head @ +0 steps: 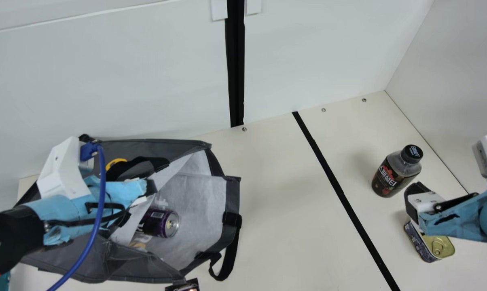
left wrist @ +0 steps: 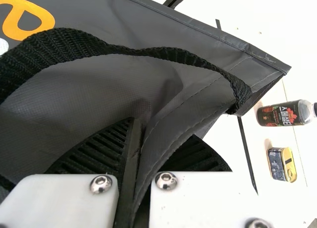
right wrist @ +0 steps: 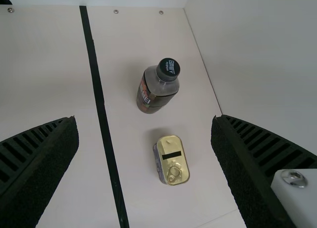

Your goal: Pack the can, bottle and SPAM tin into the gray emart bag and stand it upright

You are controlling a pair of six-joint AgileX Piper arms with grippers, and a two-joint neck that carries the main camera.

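Left claw [head: 147, 191] pinches the bag [head: 158, 146]; right claw [head: 416, 200] hovers, spread.

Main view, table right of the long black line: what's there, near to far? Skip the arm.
SPAM tin → upright bottle with black cap → two small screws near the table's back edge → white back wall.

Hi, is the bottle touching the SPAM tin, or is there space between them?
Apart: the right wrist view shows cream table between the bottle and the SPAM tin.
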